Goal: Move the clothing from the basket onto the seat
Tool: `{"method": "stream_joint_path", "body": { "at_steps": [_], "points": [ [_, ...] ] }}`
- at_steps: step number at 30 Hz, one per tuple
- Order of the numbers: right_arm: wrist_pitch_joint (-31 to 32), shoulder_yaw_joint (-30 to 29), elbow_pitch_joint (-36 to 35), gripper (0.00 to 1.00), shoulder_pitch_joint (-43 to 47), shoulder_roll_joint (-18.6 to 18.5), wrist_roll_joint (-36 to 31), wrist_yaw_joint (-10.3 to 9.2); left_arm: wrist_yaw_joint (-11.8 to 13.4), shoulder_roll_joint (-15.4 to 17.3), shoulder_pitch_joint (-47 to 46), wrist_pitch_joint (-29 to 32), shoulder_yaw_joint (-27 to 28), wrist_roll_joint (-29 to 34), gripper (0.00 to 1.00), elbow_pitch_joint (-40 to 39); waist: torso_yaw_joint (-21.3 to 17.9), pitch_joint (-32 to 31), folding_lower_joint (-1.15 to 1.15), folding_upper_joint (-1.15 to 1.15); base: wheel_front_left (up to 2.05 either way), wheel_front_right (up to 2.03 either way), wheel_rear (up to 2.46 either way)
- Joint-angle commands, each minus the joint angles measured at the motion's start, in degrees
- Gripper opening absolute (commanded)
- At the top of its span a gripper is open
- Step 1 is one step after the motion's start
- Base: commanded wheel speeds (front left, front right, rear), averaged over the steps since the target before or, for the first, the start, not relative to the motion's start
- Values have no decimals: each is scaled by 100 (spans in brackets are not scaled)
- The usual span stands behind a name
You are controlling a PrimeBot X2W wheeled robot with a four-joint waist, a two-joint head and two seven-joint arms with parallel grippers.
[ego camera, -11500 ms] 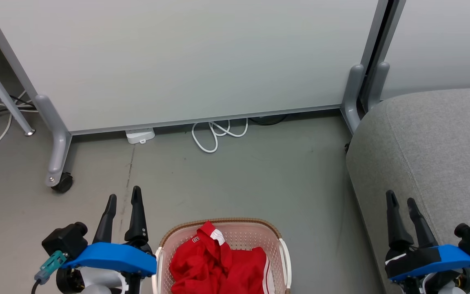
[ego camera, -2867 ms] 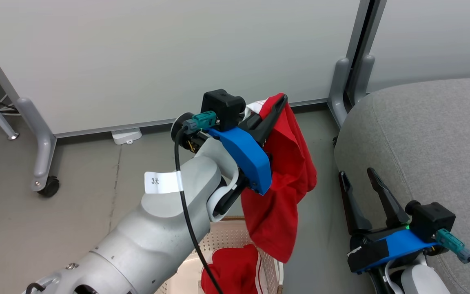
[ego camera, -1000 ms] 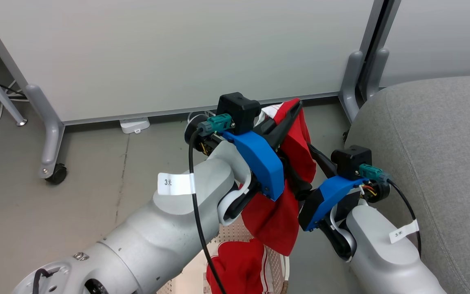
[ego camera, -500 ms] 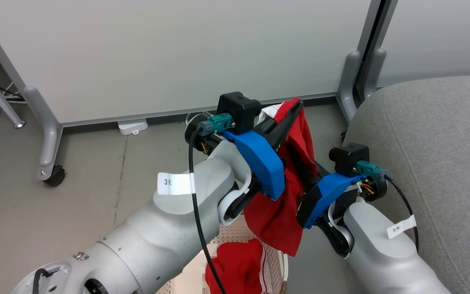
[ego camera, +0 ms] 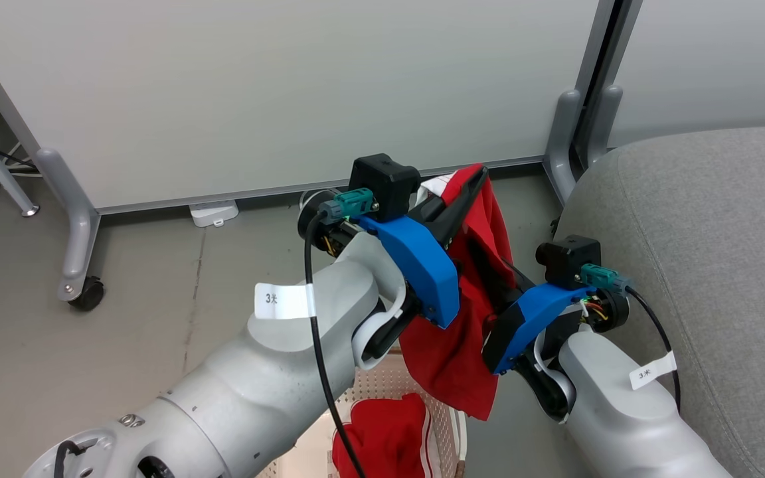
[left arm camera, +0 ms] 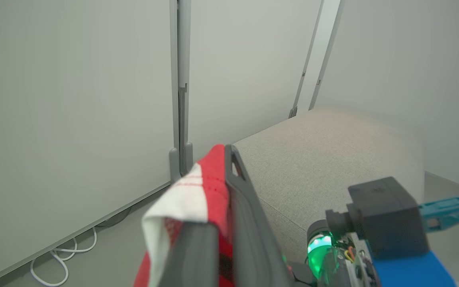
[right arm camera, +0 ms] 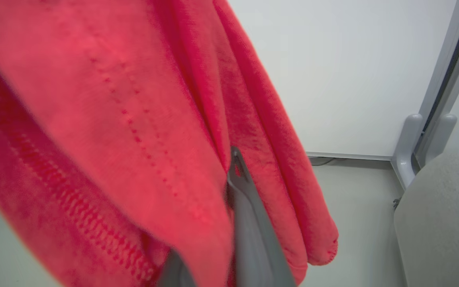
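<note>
Item 1, red garment (ego camera: 452,358): hanging clear above the basket (ego camera: 382,380), white edge pinched in the clenched left gripper (left arm camera: 223,159). Change: right gripper (right arm camera: 231,175), spread wide a second ago, now clamped on a middle fold. This two-point hold looks ready for the carry to the seat (ego camera: 708,252) just beside. Item 2, second red garment (ego camera: 382,438): lying in the basket, not yet moved

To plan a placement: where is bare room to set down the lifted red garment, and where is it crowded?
Free: the grey seat, bare from its rounded edge to the wall panels. Crowded: the basket, holding another garment, under the lifted garment.
</note>
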Motion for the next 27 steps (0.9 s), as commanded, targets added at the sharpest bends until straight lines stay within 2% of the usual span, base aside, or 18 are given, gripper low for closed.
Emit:
{"method": "stream_joint_path", "body": {
  "at_steps": [1,7,8,9,22,27],
  "points": [
    [-32,-4,-13,0,-23,-16,37,1,10,3,64,-29,20,-18,0,20,-9,-12,0,0,0,0,0],
    [-33,-11,-57,0,33,-16,82,1,-11,3,106,-29,-25,-35,0,47,-21,-57,0,0,0,0,0],
    [-33,-17,-65,0,43,-16,88,1,-2,4,107,-29,-15,-25,34,38,-18,-63,0,0,0,0,0],
    [-34,-23,-72,0,51,-16,96,1,19,3,102,-29,7,6,100,22,-17,-64,0,0,0,0,0],
    [-34,-234,-181,0,33,-15,51,1,-13,4,393,-28,384,252,100,-45,5,7,0,0,0,0,0],
    [-34,-418,-254,0,28,-15,-37,1,-55,33,790,-28,900,905,100,-176,29,60,0,0,0,0,0]
  ]
}}
